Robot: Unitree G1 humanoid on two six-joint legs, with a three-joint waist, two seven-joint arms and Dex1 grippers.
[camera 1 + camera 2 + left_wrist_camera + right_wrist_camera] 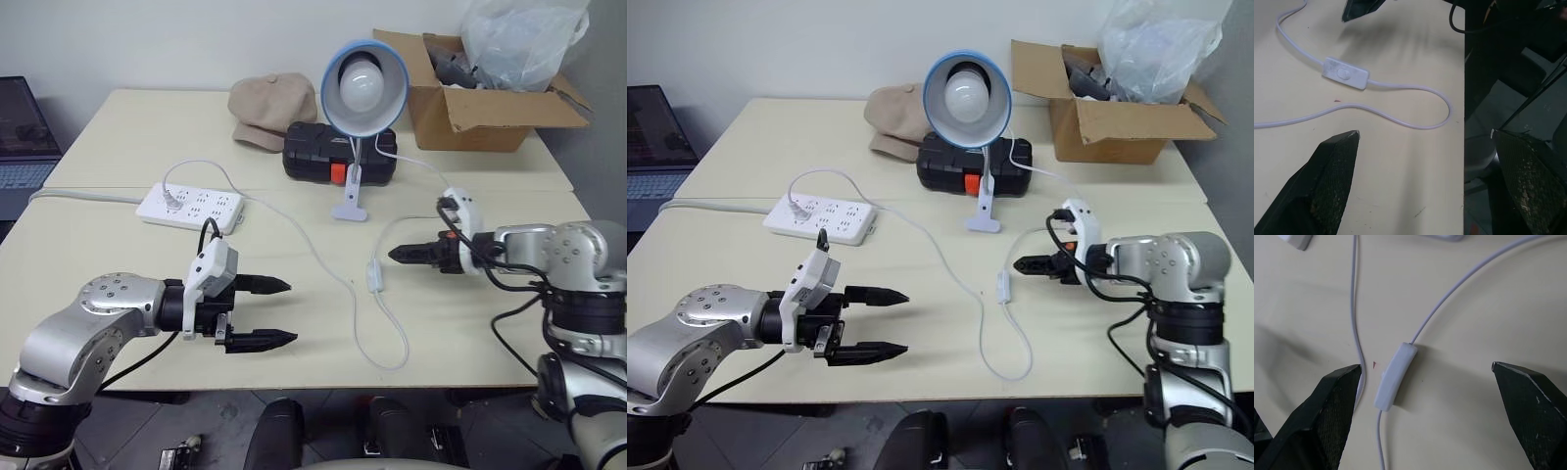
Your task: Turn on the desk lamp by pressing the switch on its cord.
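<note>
Approach is the step in hand: the right pincer point(397, 255), fingers spread wide and empty, hangs just beside the switch point(374, 277), which stands on its narrow edge on the surface point(118, 147) a little ahead of and below its tips. In the right wrist view the switch point(1396, 376) sits between the two fingers, nearer one of them, untouched. The left pincer point(284, 313), also spread and empty, hovers well apart from the switch, its tips aimed toward it. The lamp point(363, 88) stands beyond the right pincer, shade facing the robot, bulb apparently unlit.

Next, the right pincer probably needs to sink and close both fingers on the switch.

The switch's long axis follows the cord point(387, 338), running from near the robot away toward the lamp.
</note>
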